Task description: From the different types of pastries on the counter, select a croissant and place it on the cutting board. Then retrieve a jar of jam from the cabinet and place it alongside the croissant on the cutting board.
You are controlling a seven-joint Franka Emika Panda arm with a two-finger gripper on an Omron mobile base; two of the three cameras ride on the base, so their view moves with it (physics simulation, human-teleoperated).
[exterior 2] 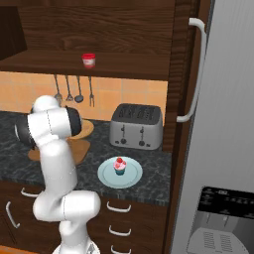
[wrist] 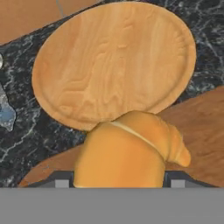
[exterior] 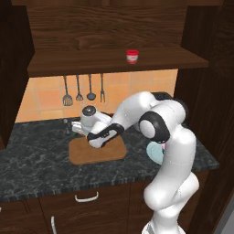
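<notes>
**Croissant in my hand, over the cutting board**

My hand (wrist: 117, 183) is closed on the croissant (wrist: 131, 151), which sits between my two fingers and bulks large in the hand view, its pointed end sticking out to one side. Below it lies the brown cutting board (wrist: 199, 127), and beyond the board's edge the round wooden plate (wrist: 113, 61) rests on the dark speckled surface (wrist: 26, 144).

From the left base view, my arm reaches forward and down over the cutting board (exterior: 93, 155), with my hand near its far left corner; from there I cannot tell whether the croissant touches the wood or hangs just above it.

The jar of jam (exterior: 132, 56) stands upright on the open shelf of the cabinet (exterior: 109, 32), well above the board. In the right base view, the cupcake (exterior 2: 119, 166) sits on a pale round plate (exterior 2: 106, 177) in front of the toaster (exterior 2: 136, 126).
</notes>
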